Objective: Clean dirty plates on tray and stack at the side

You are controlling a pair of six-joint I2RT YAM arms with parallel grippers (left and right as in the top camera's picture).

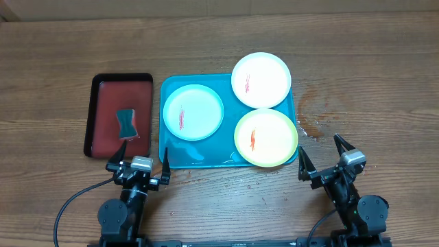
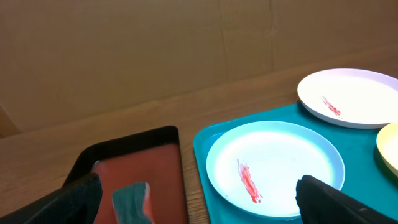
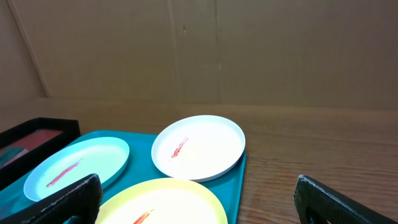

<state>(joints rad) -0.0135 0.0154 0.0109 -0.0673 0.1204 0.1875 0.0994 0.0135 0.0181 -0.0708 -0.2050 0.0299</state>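
**A:** Both are seen spread wide with nothing held: the left gripper [image 1: 140, 161] and the right gripper [image 1: 321, 156]. The turquoise tray [image 1: 199, 156] lies just ahead, off to the left gripper's right and the right gripper's left. What could be spoiled from here?

**B:** Biggest first. The tray could be shoved across the table if a plate is scrubbed while nothing is braced. The dark red tray [image 1: 103, 96], ahead-left of the left gripper, may be dragged when the sponge [image 1: 126, 123] is lifted. The white plate [image 1: 260, 79], farthest ahead of the right gripper, appears to ride over the tray's rim, so it could be tipped by pressure. The yellow-green plate [image 1: 266, 137] sits nearest that gripper and the light blue plate [image 1: 193, 112] is ahead-right of the left one. All look slick, and a slip is likely at the stacking. The red smears could simply be spread.

**A:** And what is hidden?

**B:** The tray's near edge is cut off in both wrist views. In the left wrist view only a sliver of the yellow-green plate is shown, and the sponge's lower part is cut off. Whether the smears are dried cannot be told.
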